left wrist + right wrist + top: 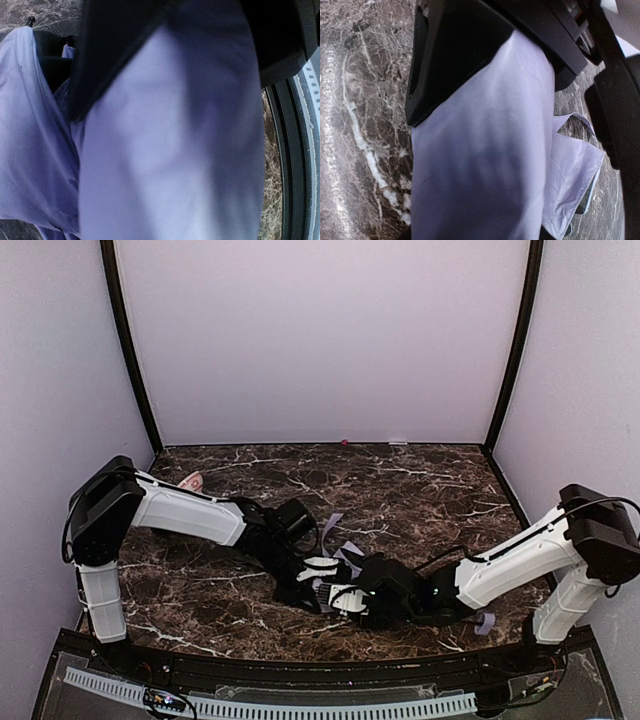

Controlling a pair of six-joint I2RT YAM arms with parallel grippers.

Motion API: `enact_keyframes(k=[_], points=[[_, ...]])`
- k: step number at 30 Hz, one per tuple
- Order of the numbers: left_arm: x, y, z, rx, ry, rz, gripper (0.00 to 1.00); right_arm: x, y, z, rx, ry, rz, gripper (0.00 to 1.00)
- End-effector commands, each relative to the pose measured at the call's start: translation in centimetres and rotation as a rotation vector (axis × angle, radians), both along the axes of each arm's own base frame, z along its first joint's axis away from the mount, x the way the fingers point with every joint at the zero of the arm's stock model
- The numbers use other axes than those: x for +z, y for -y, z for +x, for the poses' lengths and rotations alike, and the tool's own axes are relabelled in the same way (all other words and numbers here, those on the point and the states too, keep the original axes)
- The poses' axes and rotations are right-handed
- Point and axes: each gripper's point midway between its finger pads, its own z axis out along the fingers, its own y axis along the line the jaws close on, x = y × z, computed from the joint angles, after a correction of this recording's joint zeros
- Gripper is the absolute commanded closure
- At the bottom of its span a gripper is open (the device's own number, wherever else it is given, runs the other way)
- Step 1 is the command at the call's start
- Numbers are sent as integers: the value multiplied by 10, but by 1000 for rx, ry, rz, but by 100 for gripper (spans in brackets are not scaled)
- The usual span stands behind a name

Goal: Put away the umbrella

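The umbrella [352,552] lies folded near the table's front middle; lavender flaps stick out behind the two grippers. My left gripper [322,572] and my right gripper [348,598] meet on the bundle from either side. Lavender canopy fabric fills the left wrist view [165,150] and hides the fingers there. In the right wrist view the fabric roll [480,165] runs down between dark finger edges at the top, with a loose flap [575,170] on the right. A small lavender knob [485,623] shows under the right forearm.
The dark marble table [400,480] is walled by pale panels at the back and sides. A pink-patterned object [190,481] peeks out behind the left arm. A black rail [300,680] runs along the front edge.
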Motion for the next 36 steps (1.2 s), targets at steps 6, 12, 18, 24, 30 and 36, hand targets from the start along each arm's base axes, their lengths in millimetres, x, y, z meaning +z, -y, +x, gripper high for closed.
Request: enact_keyframes(k=[6, 12, 18, 24, 30, 36], points=[[9, -32, 7, 191, 18, -40, 18, -10, -11, -24, 105, -192, 22, 90], [88, -56, 47, 419, 446, -386, 1, -19, -8, -35, 101, -545, 45, 89], [138, -71, 10, 259, 667, -672, 1, -33, -6, -47, 81, -931, 4, 89], [96, -53, -20, 27, 682, -467, 13, -54, -1, -53, 18, -1153, -70, 90], [65, -52, -19, -21, 673, -328, 10, -64, -5, -57, -16, -1276, -117, 88], [20, -61, -13, 3, 569, -101, 11, -61, -13, -45, -40, -1279, -112, 84]])
